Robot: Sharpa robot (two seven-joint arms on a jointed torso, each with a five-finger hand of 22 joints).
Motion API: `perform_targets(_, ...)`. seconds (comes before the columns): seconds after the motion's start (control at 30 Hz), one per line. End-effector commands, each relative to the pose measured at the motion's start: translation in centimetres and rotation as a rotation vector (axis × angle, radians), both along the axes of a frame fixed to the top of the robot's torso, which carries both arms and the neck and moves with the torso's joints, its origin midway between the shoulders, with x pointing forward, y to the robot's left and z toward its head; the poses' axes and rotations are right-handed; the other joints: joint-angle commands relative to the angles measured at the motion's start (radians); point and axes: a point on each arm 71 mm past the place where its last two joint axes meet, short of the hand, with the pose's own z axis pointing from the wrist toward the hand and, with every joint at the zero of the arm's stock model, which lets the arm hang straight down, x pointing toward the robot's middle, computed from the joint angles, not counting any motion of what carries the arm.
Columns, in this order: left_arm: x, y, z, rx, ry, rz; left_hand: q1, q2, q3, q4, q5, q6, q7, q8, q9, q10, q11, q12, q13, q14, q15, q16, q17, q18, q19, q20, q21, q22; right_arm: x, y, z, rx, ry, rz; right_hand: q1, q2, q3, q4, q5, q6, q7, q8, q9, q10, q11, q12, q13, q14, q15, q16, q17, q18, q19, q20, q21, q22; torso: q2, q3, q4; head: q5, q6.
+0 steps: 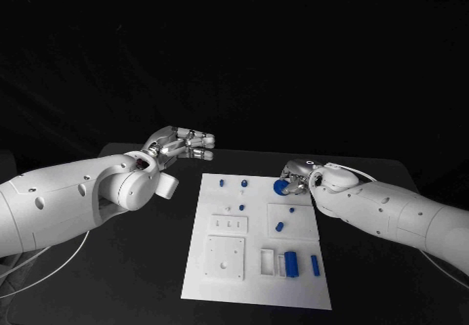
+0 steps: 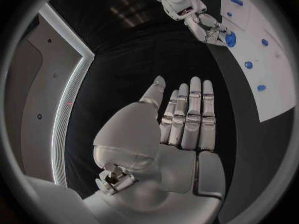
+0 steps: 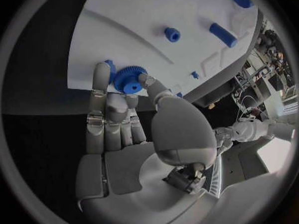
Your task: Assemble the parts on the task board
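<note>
The white task board (image 1: 249, 288) lies in the middle of the black table. My right hand (image 1: 296, 175) is at the board's far right edge and pinches a blue gear (image 1: 281, 187) between thumb and fingers. The right wrist view shows the gear (image 3: 129, 79) low over the edge of the board (image 3: 124, 30), gripped by my right hand (image 3: 118, 114). My left hand (image 1: 183, 143) hovers beyond the board's far left corner, fingers straight and apart, holding nothing. In the left wrist view this hand (image 2: 187, 117) is flat and empty, with the gear (image 2: 230, 39) far off.
Small blue pegs (image 1: 240, 183) stand at the board's far end. Two more blue pieces (image 1: 280, 227) lie on a raised square right of centre. A blue block (image 1: 290, 263) and a blue bar (image 1: 314, 265) lie near the front right. White recessed plates (image 1: 226, 257) sit front left.
</note>
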Motion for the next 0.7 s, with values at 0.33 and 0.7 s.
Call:
perform_targets(0.33, -0.08, -0.21, 0.05, -0.005, -0.004, -0.016, -0.001, -0.010, 0.001, 0.008, -0.004, -0.005, 0.001, -0.003, 0.001, -0.004, 0.001, -0.002, 0.001, 0.002, 0.001, -0.004, 0.002, -0.011, 0.004, 0.002, -0.005, 0.001, -0.33, -0.52, -1.49, -0.086, 0.095, -0.006, -0.028, 0.006, 0.053, -0.023, 0.038, 0.042, -0.004, 0.002, 0.003, 0.001, -0.009, 0.008, 0.005, 0.001, 0.001, 0.006, 0.010, 0.011, -0.014, 0.003, 0.011, 0.046, 0.001, 0.0006, -0.0009, -0.001, 0.001)
perform_targets(0.7, -0.09, -0.14, 0.05, -0.005, -0.004, -0.014, -0.001, -0.010, 0.001, 0.010, -0.004, -0.003, 0.001, -0.003, 0.001, -0.003, 0.001, -0.002, 0.001, 0.002, 0.001, -0.004, 0.002, -0.011, 0.005, 0.002, -0.005, 0.001, -0.22, -0.36, -0.87, -0.047, 0.010, -0.008, -0.033, 0.049, 0.126, 0.015, -0.142, 0.229, -0.052, 0.004, 0.011, 0.018, -0.030, 0.018, 0.011, 0.004, -0.014, 0.010, 0.015, 0.002, -0.011, -0.004, 0.001, 0.052, 0.001, 0.0007, -0.0009, -0.002, 0.001)
